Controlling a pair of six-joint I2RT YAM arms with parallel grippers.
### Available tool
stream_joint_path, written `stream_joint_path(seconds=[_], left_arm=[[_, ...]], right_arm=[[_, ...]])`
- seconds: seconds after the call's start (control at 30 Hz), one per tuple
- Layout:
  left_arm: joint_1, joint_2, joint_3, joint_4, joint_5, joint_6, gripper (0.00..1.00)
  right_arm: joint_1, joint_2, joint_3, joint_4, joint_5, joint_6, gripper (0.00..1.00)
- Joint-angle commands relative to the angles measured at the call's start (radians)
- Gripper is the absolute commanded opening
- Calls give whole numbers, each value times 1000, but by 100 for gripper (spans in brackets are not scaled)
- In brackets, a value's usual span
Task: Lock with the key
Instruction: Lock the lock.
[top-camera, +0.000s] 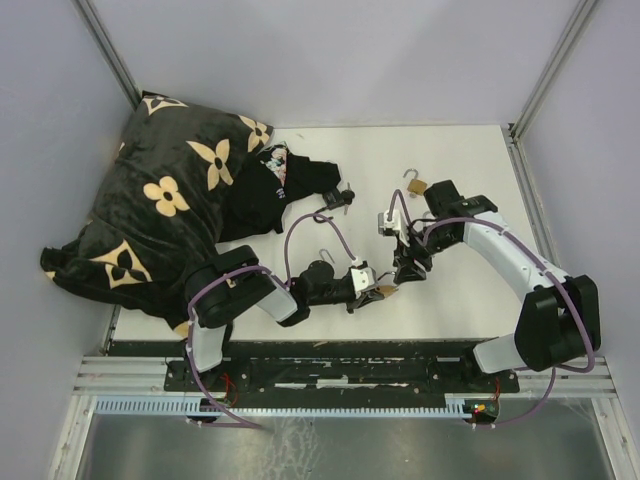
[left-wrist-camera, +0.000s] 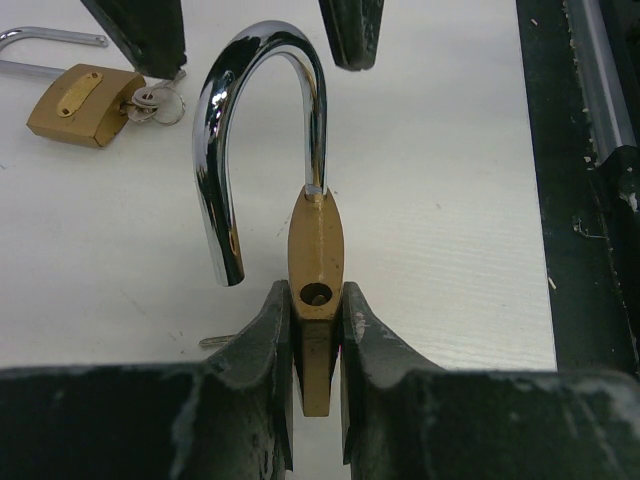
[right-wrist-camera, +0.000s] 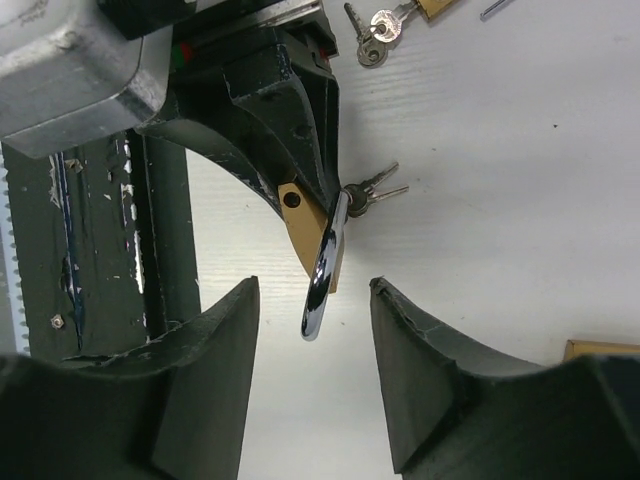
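A brass padlock (left-wrist-camera: 316, 262) stands pinched by its body in my shut left gripper (left-wrist-camera: 317, 300), its chrome shackle (left-wrist-camera: 222, 150) swung open and pointing away. My right gripper (right-wrist-camera: 315, 300) is open, one finger on each side of the shackle tip (right-wrist-camera: 320, 290), touching neither side. A small bunch of keys (right-wrist-camera: 372, 193) sits at the padlock's (right-wrist-camera: 303, 228) far end; I cannot tell whether one is in the keyhole. From above, both grippers (top-camera: 372, 292) (top-camera: 405, 270) meet near the table's front middle.
A second brass padlock (left-wrist-camera: 80, 105) with its own keys (left-wrist-camera: 150, 100) lies on the white table (top-camera: 470, 180) behind the right arm. A black patterned pillow (top-camera: 160, 200) and a dark garment (top-camera: 280, 195) fill the left side. The black front rail (left-wrist-camera: 590, 150) is close.
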Motion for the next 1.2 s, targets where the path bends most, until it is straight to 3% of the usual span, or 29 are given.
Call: stream_joint_path(seconds=[0.0, 0.2, 0.27, 0.37, 0.5, 0.97, 1.17], left_arm=[[2, 12, 10, -15, 8, 33, 3], [7, 17, 10, -8, 13, 26, 3], [12, 19, 8, -3, 20, 22, 3], [19, 22, 5, 13, 29, 15, 3], [23, 24, 1, 25, 38, 9, 3], [32, 36, 0, 45, 47, -4, 3], [36, 41, 2, 46, 47, -8, 3]], right_arm=[[18, -25, -16, 46, 15, 19, 54], [35, -25, -33, 41, 17, -39, 24], [34, -19, -16, -8, -1, -109, 14], [35, 0, 19, -107, -7, -286, 8], [35, 35, 66, -156, -18, -354, 4], [100, 29, 19, -48, 159, -207, 2], [119, 40, 18, -62, 198, -235, 2]])
